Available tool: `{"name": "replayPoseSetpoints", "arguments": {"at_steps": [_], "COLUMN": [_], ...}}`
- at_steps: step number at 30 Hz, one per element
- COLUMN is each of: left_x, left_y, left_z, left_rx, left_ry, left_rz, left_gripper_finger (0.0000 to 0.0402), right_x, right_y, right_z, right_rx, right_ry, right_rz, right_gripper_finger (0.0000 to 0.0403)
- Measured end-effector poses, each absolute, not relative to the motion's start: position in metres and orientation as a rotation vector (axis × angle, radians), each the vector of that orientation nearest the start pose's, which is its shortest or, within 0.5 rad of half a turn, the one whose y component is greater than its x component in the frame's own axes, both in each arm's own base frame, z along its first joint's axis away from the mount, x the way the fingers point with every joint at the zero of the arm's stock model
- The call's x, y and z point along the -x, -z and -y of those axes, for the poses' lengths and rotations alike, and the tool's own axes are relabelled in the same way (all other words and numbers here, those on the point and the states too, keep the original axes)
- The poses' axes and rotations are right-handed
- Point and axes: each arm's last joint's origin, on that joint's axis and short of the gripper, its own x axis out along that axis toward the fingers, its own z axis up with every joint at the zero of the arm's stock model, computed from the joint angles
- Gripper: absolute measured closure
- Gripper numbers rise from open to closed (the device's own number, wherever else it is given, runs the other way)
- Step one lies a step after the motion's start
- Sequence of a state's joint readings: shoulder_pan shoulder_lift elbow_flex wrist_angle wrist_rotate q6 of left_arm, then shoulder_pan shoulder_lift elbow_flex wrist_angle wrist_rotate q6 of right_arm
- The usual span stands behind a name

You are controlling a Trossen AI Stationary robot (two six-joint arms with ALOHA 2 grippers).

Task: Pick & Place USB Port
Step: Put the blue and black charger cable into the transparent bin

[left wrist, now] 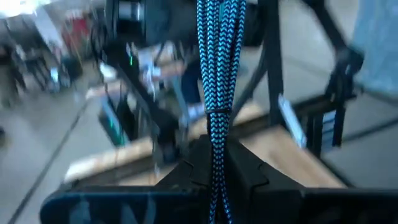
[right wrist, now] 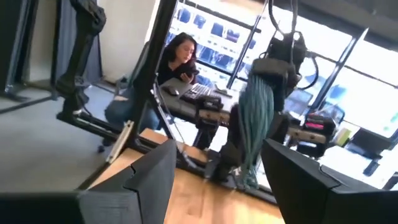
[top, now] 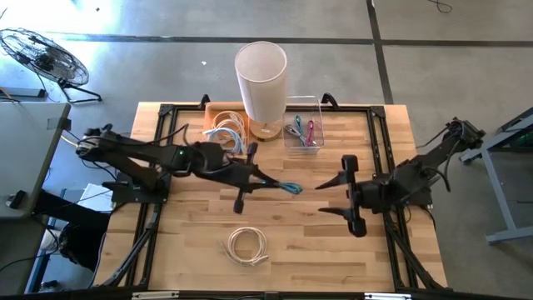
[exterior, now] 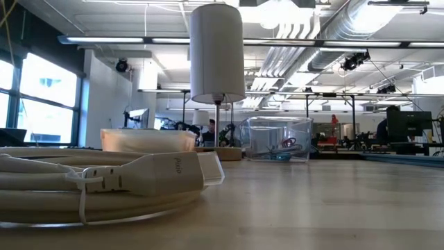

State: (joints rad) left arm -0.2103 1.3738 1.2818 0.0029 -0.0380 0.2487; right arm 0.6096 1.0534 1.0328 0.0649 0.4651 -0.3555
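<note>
My left gripper (top: 271,182) is over the middle of the table, shut on a bundled blue braided cable (top: 290,187). The right wrist view shows the cable as a teal bundle (right wrist: 254,134) reaching above and below that gripper's fingertips. My right gripper (top: 321,198) is open and faces the cable from the table's right, a short gap away; its two fingers (right wrist: 149,177) frame the bundle without touching it. A coiled white USB cable (top: 247,246) lies flat on the near part of the table, and its plug (exterior: 170,173) and coil fill the lower left of the low view. My left gripper pinches the blue cable bundle (left wrist: 214,134) between its two shut fingers (left wrist: 249,171), with several strands side by side. A thin tie (left wrist: 214,112) binds the strands just past the fingertips. The bundle's wide part stands up above the fingertips, with its narrower end below; I cannot tell whether its lower end touches the table.
A white lamp (top: 261,79) stands at the far edge. An orange bin of cables (top: 226,125) is to its left and a clear box with cables (top: 302,132) to its right. Bare wood (top: 391,250) lies near right. A person sits at a desk (right wrist: 180,53) beyond.
</note>
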Motion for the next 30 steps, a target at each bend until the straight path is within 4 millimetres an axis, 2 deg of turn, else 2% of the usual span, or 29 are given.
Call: {"name": "replayPoseSetpoints", "arguments": {"at_steps": [6, 13, 19, 30], "left_x": [-0.305, -0.302, -0.309, -0.323], "left_y": [-0.411, -0.418, -0.415, -0.414], "left_z": [0.079, 0.085, 0.069, 0.037], "left_rx": [-0.304, -0.345, -0.361, -0.342], "left_ry": [0.124, 0.087, 0.081, 0.189], "left_rz": [0.149, 0.218, 0.209, 0.279], "left_gripper_finger": [0.0387, 0.0387, 0.0387, 0.0387], "right_x": [-0.193, -0.193, -0.199, -0.219], "right_y": [-0.396, -0.407, -0.413, -0.412], "right_z": [-0.122, -0.119, -0.107, -0.079], "right_rx": [0.402, 0.476, 0.531, 0.466], "right_ry": [-0.076, -0.047, -0.047, -0.08], "right_rz": [0.092, 0.196, 0.265, 0.303], "right_gripper_finger": [0.0174, 0.0174, 0.0174, 0.0174]}}
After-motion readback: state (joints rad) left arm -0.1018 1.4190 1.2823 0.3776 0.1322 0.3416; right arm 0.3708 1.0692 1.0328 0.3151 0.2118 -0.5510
